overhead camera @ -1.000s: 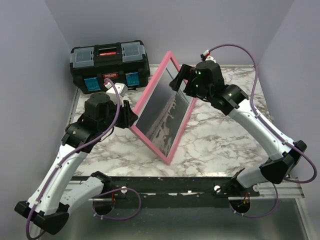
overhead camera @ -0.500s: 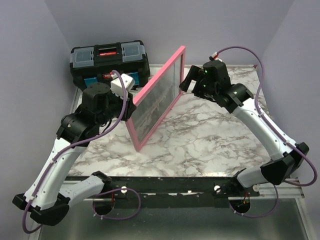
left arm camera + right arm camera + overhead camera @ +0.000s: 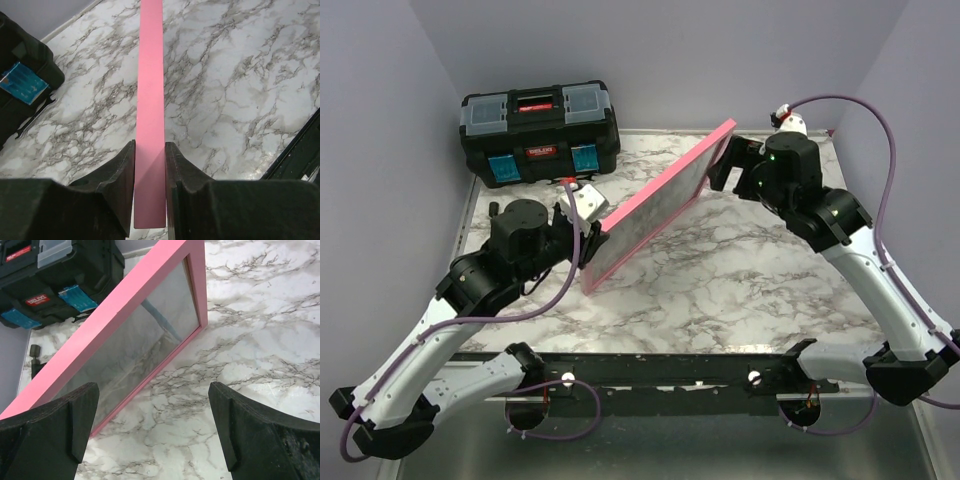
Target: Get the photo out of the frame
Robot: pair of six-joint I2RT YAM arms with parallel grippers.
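Note:
The pink frame (image 3: 670, 180) stands tilted on edge over the marble table (image 3: 750, 270), running from front left to back right. My left gripper (image 3: 588, 238) is shut on its near end; in the left wrist view the pink edge (image 3: 150, 100) runs straight out between the fingers (image 3: 122, 170). The grey photo (image 3: 642, 220) shows inside the frame's down-facing side. My right gripper (image 3: 723, 165) is open beside the frame's far end and does not touch it. In the right wrist view the frame (image 3: 125, 305) lies up and left of the wide-apart jaws (image 3: 152, 410), and its pane is glossy grey.
A black toolbox (image 3: 538, 130) with blue latches stands at the back left, also showing in the right wrist view (image 3: 50, 275) and the left wrist view (image 3: 20, 75). A black rail (image 3: 650, 370) runs along the table's near edge. Lilac walls close the sides.
The left gripper has swung the frame from facing the camera to nearly edge-on, its far end moving right. The right gripper has drawn away to the right, still open.

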